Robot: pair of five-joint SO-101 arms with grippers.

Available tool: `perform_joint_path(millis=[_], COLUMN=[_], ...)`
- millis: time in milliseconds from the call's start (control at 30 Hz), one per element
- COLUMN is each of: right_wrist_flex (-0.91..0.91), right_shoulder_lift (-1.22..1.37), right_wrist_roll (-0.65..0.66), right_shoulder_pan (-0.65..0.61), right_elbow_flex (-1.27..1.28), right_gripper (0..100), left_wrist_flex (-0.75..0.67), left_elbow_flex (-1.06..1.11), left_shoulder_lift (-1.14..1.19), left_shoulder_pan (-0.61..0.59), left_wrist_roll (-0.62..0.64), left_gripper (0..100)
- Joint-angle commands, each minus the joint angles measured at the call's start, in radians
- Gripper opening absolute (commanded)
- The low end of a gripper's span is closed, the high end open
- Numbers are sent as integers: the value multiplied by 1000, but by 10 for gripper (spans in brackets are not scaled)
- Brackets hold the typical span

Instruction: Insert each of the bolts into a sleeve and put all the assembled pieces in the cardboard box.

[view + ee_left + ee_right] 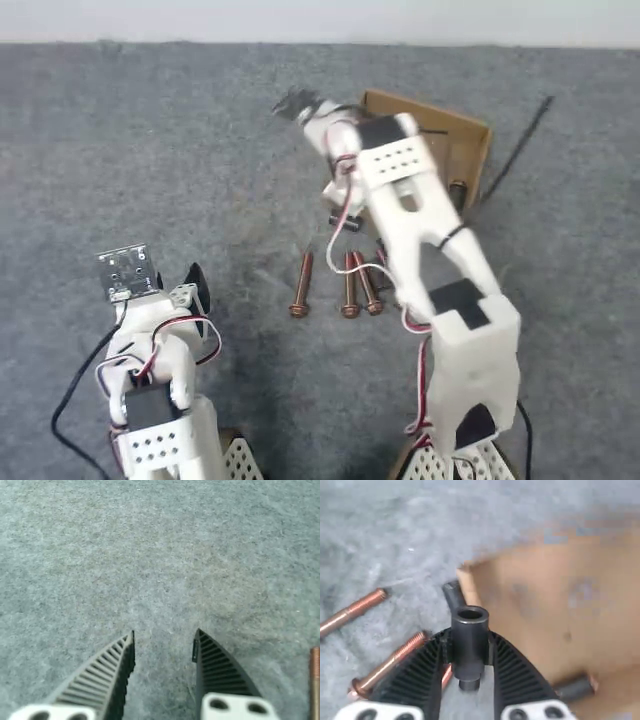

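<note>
A grey, felt-like mat (150, 150) lies in soft, even light, meeting a pale, plain wall (300, 18) along its far edge.

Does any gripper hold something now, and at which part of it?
The right gripper holds a black sleeve by its side walls, about mid-length, with the open end sticking out free. The left gripper is open and holds nothing.

— Where's the cardboard box (450, 130)?
— Across the worktop (150, 150), behind the bolts (348, 285).
— Your tools?
— My right tool (468, 642), sleeve (470, 622) in it, beside the box's corner; my left tool (165, 631) left of the bolts
</note>
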Motion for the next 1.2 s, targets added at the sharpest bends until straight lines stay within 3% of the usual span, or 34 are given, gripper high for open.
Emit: perform_joint_path(millis=[0,200,400,767,1167], right_wrist_flex=[74,254,367,317,243], right_shoulder_lift=[-143,-185,-183,-197,-216], right_wrist_roll=[-120,-249,-270,-267,-100], right_shoulder_pan=[74,205,344,518,676], right_elbow_flex=[-63,-61,-54,207,430], right_gripper=[6,6,6,6,6], left_wrist_flex=[-35,-37,-37,-35,-35], left_elbow_flex=[-7,-7,-7,-7,-7], left_shoulder_lift=[-23,-23,-23,-23,-23], left_shoulder_pan=[-5,-5,-5,-5,-3], left_wrist_roll=[-17,-17,-17,-17,-17], left_gripper=[182,182,182,182,182])
